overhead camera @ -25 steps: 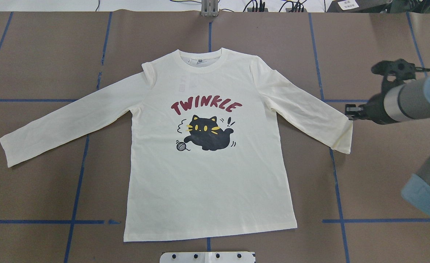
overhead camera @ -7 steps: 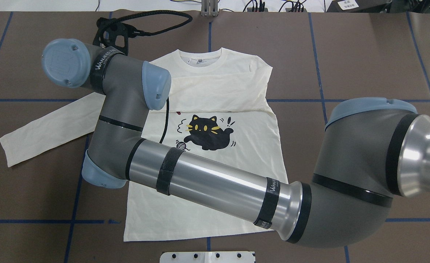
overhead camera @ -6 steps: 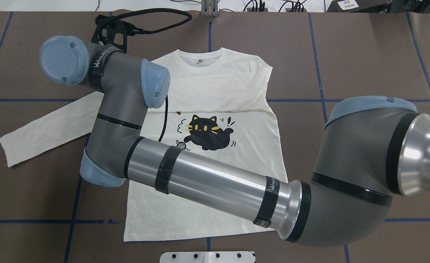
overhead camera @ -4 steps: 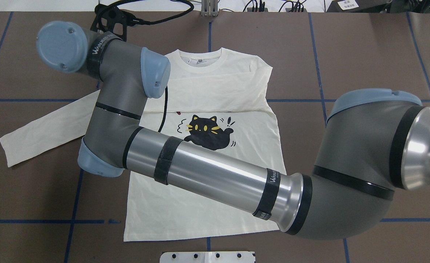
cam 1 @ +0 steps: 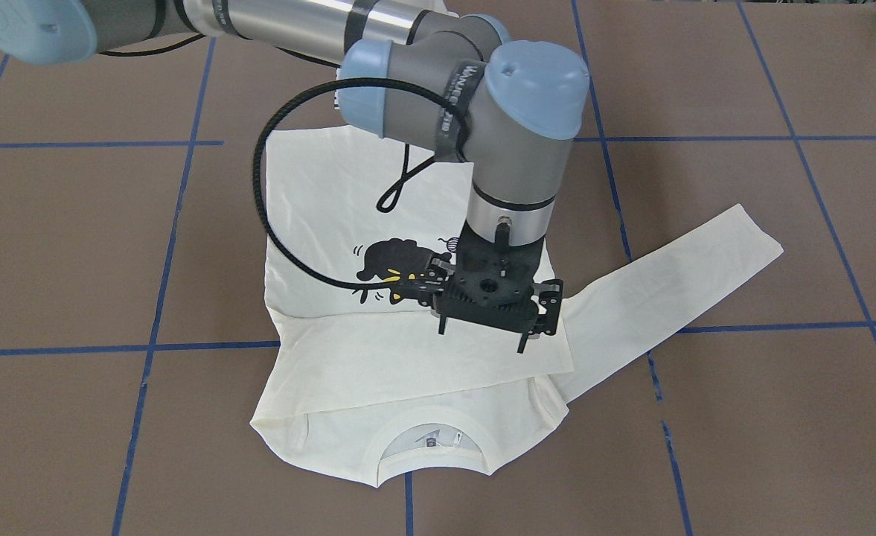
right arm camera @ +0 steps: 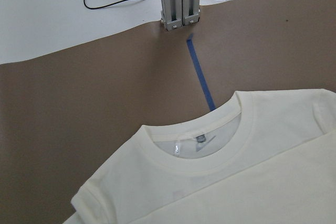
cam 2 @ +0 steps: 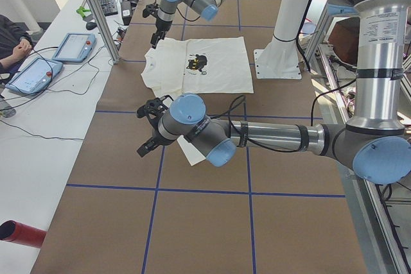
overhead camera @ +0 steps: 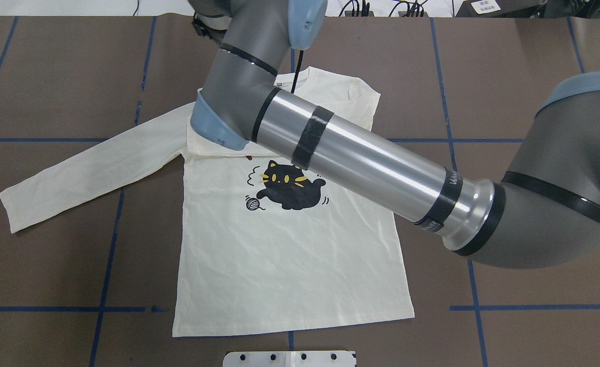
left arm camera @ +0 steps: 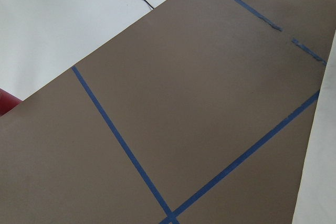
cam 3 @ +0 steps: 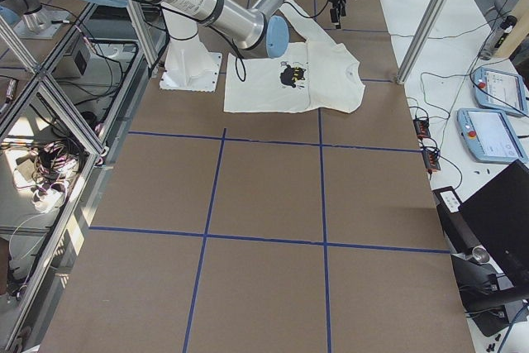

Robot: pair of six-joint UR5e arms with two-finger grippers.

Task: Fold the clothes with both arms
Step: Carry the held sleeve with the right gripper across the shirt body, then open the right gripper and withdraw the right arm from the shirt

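The soft, light shirt (overhead camera: 289, 255) is spread print-up at the middle of the table (overhead camera: 50, 76), likely best pinched at the outstretched cuff (overhead camera: 10, 210), while the right gripper (cam 1: 481, 339) is held open and empty over it; the left gripper is open and empty too.
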